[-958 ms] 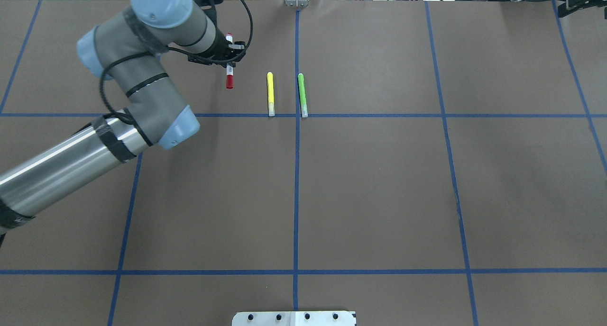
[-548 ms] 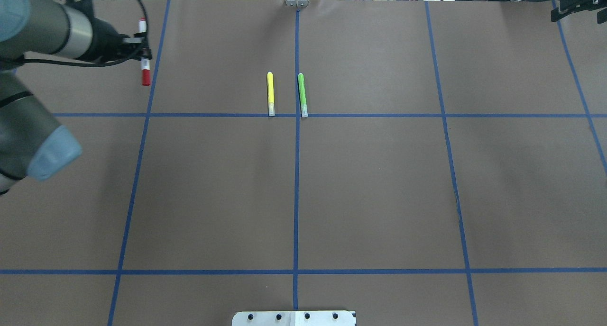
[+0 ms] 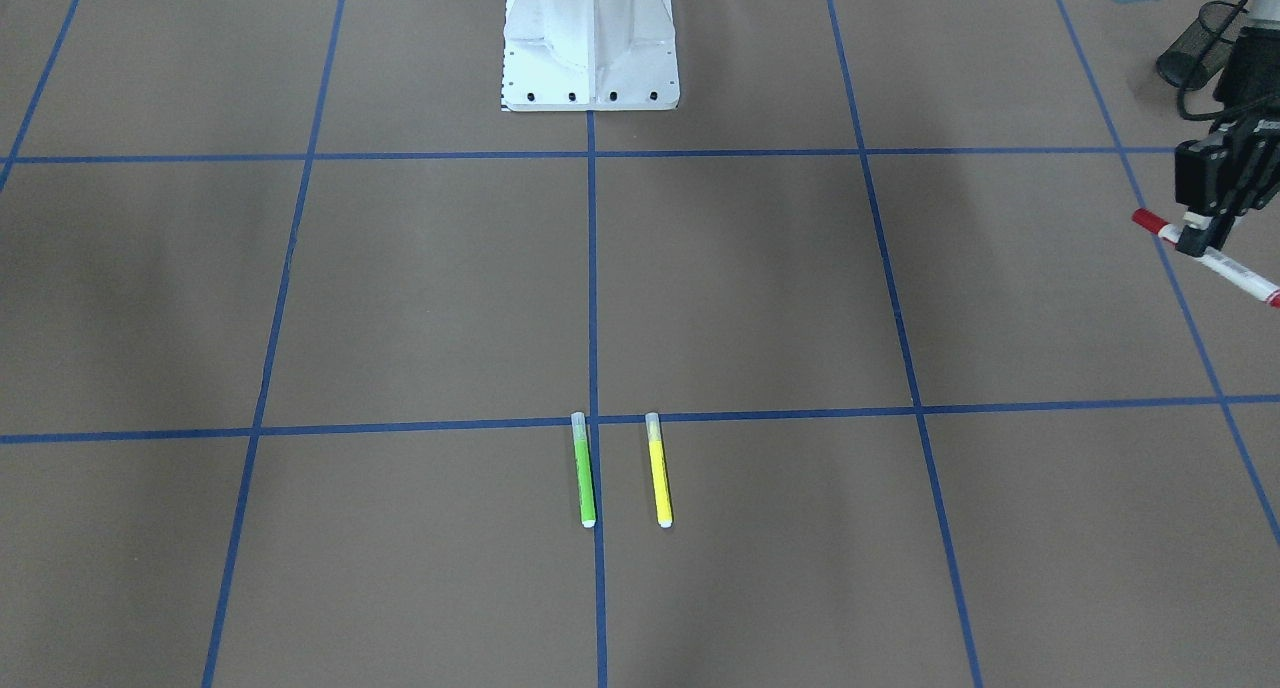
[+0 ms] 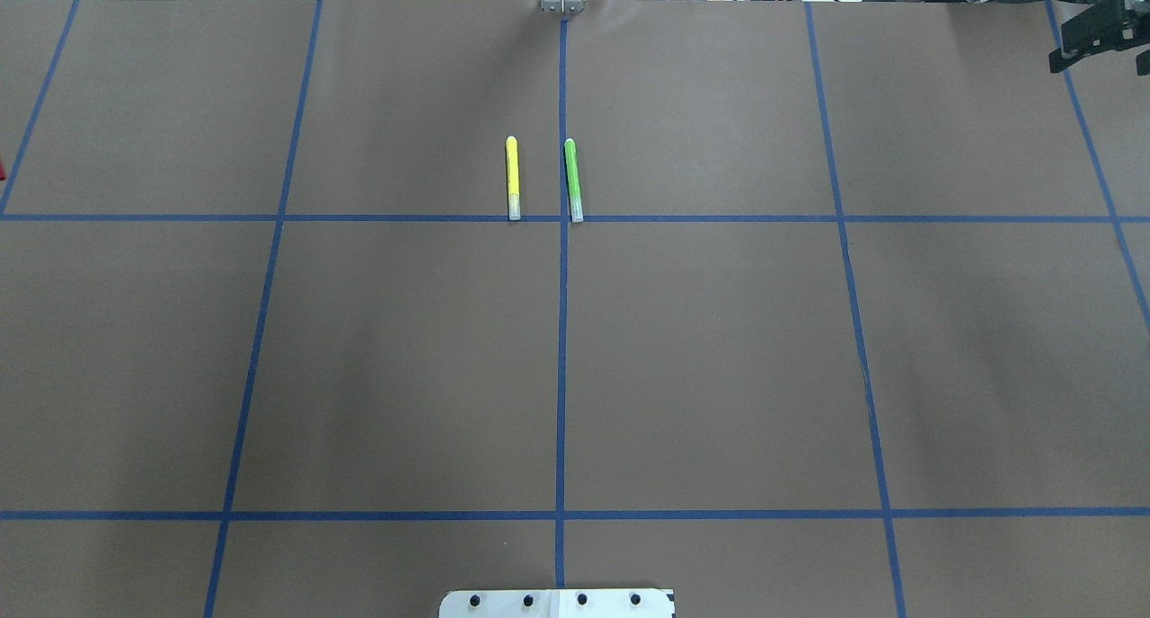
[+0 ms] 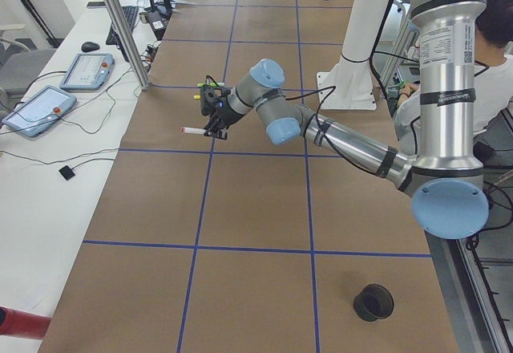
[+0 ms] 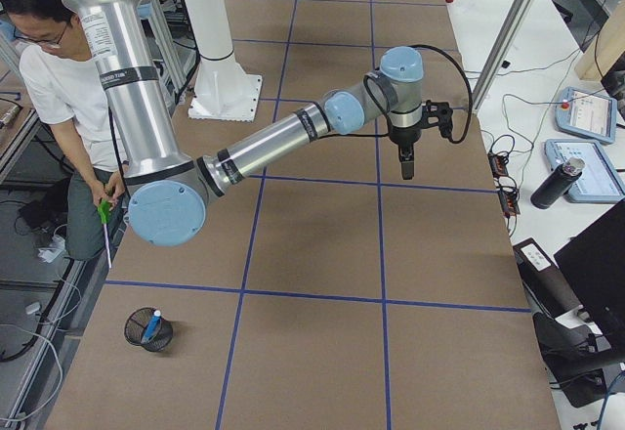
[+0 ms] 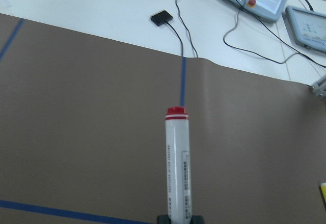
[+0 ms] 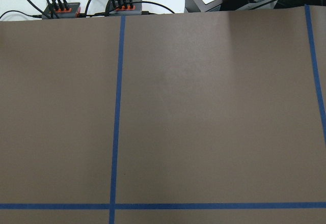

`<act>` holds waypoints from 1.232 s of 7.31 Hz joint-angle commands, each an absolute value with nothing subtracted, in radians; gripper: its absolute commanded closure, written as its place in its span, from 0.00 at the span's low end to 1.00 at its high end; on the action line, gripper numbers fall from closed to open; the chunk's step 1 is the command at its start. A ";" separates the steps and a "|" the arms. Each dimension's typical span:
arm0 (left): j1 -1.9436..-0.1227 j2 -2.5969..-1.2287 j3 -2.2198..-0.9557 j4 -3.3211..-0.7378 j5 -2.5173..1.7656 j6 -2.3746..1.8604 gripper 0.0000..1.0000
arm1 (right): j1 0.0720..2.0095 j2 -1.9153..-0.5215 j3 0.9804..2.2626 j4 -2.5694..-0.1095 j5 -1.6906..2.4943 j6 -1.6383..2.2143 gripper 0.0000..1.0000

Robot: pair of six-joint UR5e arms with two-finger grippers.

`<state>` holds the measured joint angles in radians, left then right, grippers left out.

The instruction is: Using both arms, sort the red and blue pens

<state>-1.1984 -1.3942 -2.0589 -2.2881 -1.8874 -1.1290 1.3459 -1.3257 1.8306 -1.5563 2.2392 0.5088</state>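
Observation:
My left gripper (image 3: 1197,238) is shut on the red pen (image 3: 1240,278), a white printed barrel with a red cap and red end, and holds it level above the table's far left part. In the left wrist view the red pen (image 7: 177,168) points away from the camera over brown paper. In the exterior left view the left gripper (image 5: 215,123) carries the red pen (image 5: 192,131). The blue pen (image 6: 151,324) stands in a black mesh cup (image 6: 137,337) near the robot's right side. My right gripper (image 4: 1098,32) hangs at the far right edge; it is open.
A yellow pen (image 4: 512,178) and a green pen (image 4: 572,180) lie side by side near the table's centre line. Another black mesh cup (image 5: 373,302) stands on the left side. The white pedestal (image 3: 590,43) is at the robot's edge. A person (image 6: 59,107) sits beside the robot.
My left arm has swung far to the left with the red pen and has left the overhead view. The yellow and green pens have not moved.

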 commanded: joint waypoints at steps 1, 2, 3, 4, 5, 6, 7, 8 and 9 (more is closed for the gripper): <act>-1.376 -1.155 -1.976 -2.615 -1.885 -1.134 1.00 | 1.387 -1.399 1.842 -1.559 2.262 0.407 0.00; -1.434 -1.085 -1.833 -2.878 -1.885 -1.131 1.00 | 1.390 -1.402 1.847 -1.559 2.270 0.405 0.00; -1.492 -1.063 -1.683 -3.092 -1.885 -1.129 1.00 | 1.390 -1.401 1.847 -1.559 2.270 0.406 0.00; -1.555 -1.060 -1.587 -3.219 -1.879 -1.124 1.00 | 1.390 -1.397 1.845 -1.559 2.270 0.407 0.00; -1.593 -1.010 -1.582 -3.261 -1.878 -1.117 1.00 | 1.390 -1.399 1.848 -1.559 2.270 0.407 0.00; -1.632 -0.940 -1.582 -3.290 -1.878 -1.045 1.00 | 1.390 -1.401 1.850 -1.559 2.270 0.407 0.00; -1.647 -0.877 -1.574 -3.321 -1.881 -1.032 1.00 | 1.390 -1.402 1.850 -1.560 2.270 0.407 0.00; -1.647 -0.832 -1.516 -3.354 -1.882 -1.016 1.00 | 1.390 -1.402 1.850 -1.559 2.270 0.407 0.00; -1.647 -0.800 -1.458 -3.440 -1.882 -0.974 1.00 | 1.390 -1.402 1.850 -1.560 2.269 0.407 0.00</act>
<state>-1.6435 -0.8481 -1.5212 -3.3597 -1.8814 -1.0147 1.3898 -1.4017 1.8498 -1.5592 2.2700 0.4065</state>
